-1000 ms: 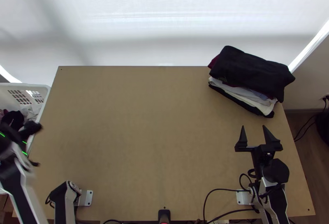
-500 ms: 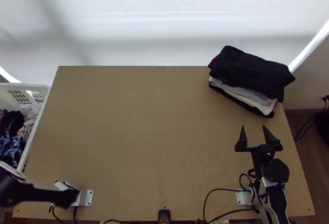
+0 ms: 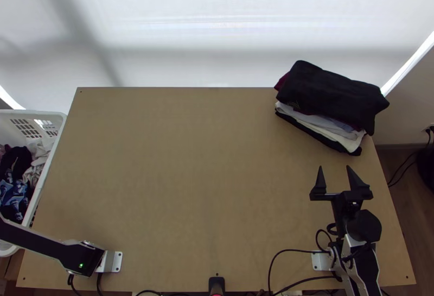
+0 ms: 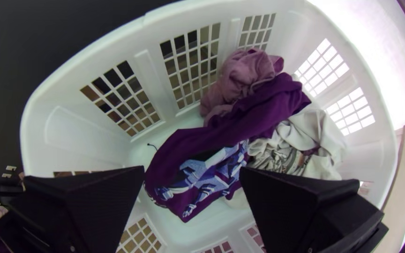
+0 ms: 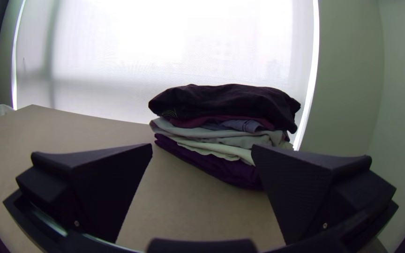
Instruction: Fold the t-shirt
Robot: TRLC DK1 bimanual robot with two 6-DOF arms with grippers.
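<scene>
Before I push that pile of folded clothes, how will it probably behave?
The folded pile will likely sag, since its edges look soft and droopy. Its layers may slide apart, as they're stacked unevenly. Pushed high, the dark top piece could slip first, because it overhangs the pale layers.

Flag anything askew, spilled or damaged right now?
Only the folded stack: it sits skewed to the table, pale layers jut unevenly from under the dark top garment, and one corner seems to overhang the side edge. No spill or damage that I can make out.
</scene>
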